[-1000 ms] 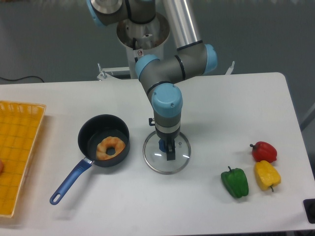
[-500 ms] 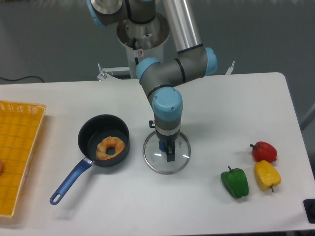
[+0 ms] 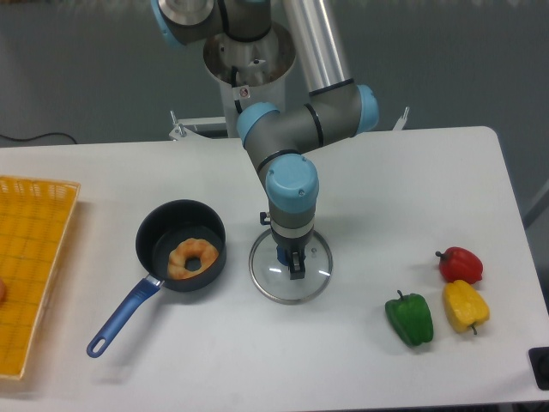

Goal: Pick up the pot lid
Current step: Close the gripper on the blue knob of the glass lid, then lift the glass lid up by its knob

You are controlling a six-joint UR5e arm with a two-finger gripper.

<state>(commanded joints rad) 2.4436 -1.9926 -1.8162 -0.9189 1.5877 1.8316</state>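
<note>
The gripper (image 3: 281, 245) is low over the glass pot lid (image 3: 304, 289), pointing down from the arm above. Its dark fingers stand apart, one behind and to the left of the blue knob (image 3: 282, 255), the other in front and to the right. The gripper looks open, and no firm contact with the knob can be made out. The lid lies flat on the table, its far part partly covered by the gripper.
Left of the lid is a black pan (image 3: 151, 233) with a blue handle, holding an orange-brown ring (image 3: 177, 260). A yellow crate (image 3: 33, 257) stands at the far left. At the right lie a green pepper (image 3: 410, 319), a yellow pepper (image 3: 465, 305) and a red pepper (image 3: 461, 265).
The gripper appears slightly lower over the knob, with its fingers still apart. The lid, pan and peppers have not moved.
</note>
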